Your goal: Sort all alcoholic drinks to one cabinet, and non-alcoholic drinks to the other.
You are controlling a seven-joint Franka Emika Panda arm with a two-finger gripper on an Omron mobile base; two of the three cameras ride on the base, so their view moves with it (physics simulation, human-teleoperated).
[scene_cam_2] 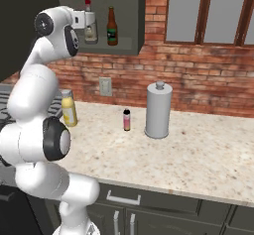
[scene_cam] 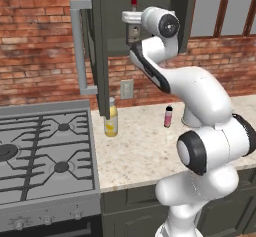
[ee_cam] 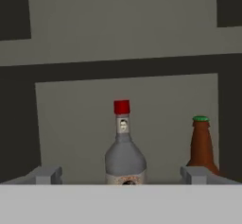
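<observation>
Two alcoholic drinks, grey red-capped glass bottle [ee_cam: 124,159] and brown beer bottle [scene_cam_2: 112,27], are standing on the open dark grey-green wall cabinet [scene_cam_2: 130,44] shelf, with the gripper [ee_cam: 122,175] spread apart around the grey one. Tall yellow bottle [scene_cam: 111,118] and slim pink bottle [scene_cam_2: 126,119] are waiting on the tabletop [scene_cam_2: 198,154], so roughly half is looking done.

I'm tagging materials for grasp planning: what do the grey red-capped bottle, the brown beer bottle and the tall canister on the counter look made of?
Grey bottle: probably glass, smooth and slightly translucent grey, with an opaque red cap. Brown beer bottle: looks like dark amber glass, glossy, with a green cap and dark label. Canister: likely brushed metal, going by its even matte grey with soft shading, though painted plastic can't be ruled out.
</observation>
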